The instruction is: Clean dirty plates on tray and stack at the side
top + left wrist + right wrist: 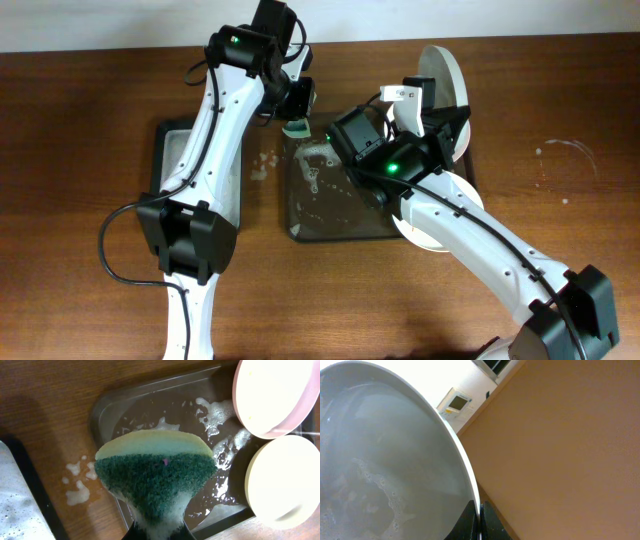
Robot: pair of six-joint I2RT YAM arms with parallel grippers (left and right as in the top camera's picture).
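My left gripper is shut on a green-and-yellow sponge and holds it above the far left corner of the dark brown tray, which is wet with foam. My right gripper is shut on the rim of a white plate and holds it tilted on edge above the tray's far right; its face is soapy. Another white plate lies at the tray's right end, partly under the right arm. A third plate lies at the tray's far right corner.
A narrow black tray with foam stands left of the brown tray, under the left arm. Foam drops lie on the wood between the trays. A wet ring mark is on the table at the right.
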